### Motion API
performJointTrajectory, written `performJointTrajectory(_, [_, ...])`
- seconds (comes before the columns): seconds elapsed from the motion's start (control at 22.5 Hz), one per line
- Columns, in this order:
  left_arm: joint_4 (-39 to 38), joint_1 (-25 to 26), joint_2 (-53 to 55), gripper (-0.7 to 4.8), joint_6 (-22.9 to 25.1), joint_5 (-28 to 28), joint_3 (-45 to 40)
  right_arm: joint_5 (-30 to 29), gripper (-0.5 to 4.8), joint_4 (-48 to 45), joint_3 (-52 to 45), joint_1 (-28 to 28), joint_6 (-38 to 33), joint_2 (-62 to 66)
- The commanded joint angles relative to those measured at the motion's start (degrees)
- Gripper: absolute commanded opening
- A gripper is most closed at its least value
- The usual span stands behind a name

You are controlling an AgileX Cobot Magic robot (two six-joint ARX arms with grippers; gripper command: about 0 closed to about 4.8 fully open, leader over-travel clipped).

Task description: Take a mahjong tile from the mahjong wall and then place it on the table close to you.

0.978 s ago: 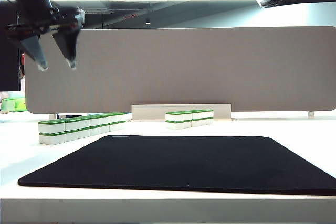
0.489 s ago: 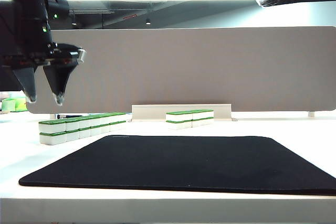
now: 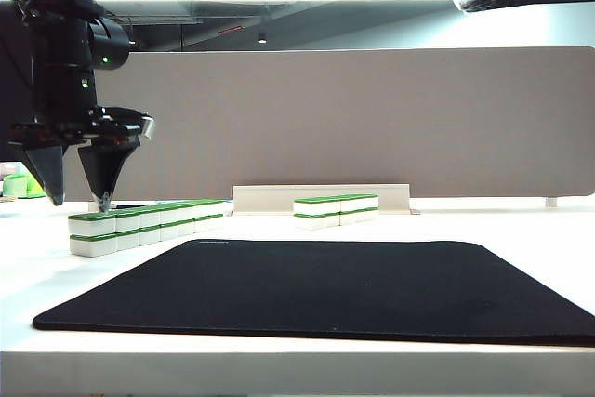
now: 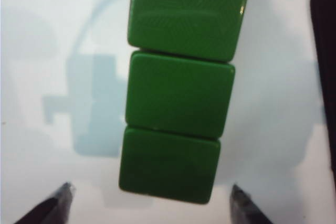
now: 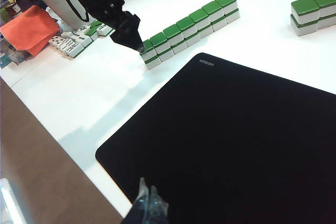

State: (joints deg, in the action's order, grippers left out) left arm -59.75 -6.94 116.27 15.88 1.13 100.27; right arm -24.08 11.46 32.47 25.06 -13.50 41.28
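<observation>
The left tool (image 3: 76, 200) hangs point-down just above the near end of the mahjong wall (image 3: 149, 219), its two fingers spread wide apart. In the left wrist view the fingertips (image 4: 56, 203) stand on either side of the end tile (image 4: 169, 164), clear of it. The wall sits on the white table (image 3: 37, 267), just beside the far left corner of the black mat (image 3: 325, 287). A shorter row of tiles (image 3: 337, 210) lies further back. The right tool (image 5: 149, 205) hovers over the mat's near edge with its fingers together
</observation>
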Motion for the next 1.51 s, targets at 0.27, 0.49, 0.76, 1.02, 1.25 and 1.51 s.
performJointTrajectory(0.27, [0.72, -0.17, 2.91, 3.86, 0.42, 0.15, 0.2, -0.28, -0.01, -0.5, 0.17, 0.02, 0.0, -0.07])
performJointTrajectory(0.49, [1.84, -0.37, 4.35, 3.85, 0.17, -0.02, 0.17, -0.28, -0.01, -0.5, 0.17, 0.0, 0.0, -0.07])
performJointTrajectory(0.76, [2.21, -0.52, 5.95, 3.8, 0.2, -0.09, 0.17, -0.28, -0.01, -0.5, 0.17, 0.0, 0.0, -0.07])
performJointTrajectory(1.02, [2.84, -0.52, 6.1, 3.73, 0.2, -0.04, 0.17, -0.28, -0.01, -0.5, 0.17, 0.0, 0.0, -0.07])
performJointTrajectory(1.25, [3.06, -0.55, 6.16, 3.66, 0.17, -0.07, 0.17, -0.28, -0.01, -0.5, 0.17, 0.02, 0.0, -0.07])
performJointTrajectory(1.51, [2.62, -0.55, 6.62, 3.31, 0.17, -1.11, 0.17, -0.28, -0.01, -0.52, 0.17, 0.0, 0.0, -0.07])
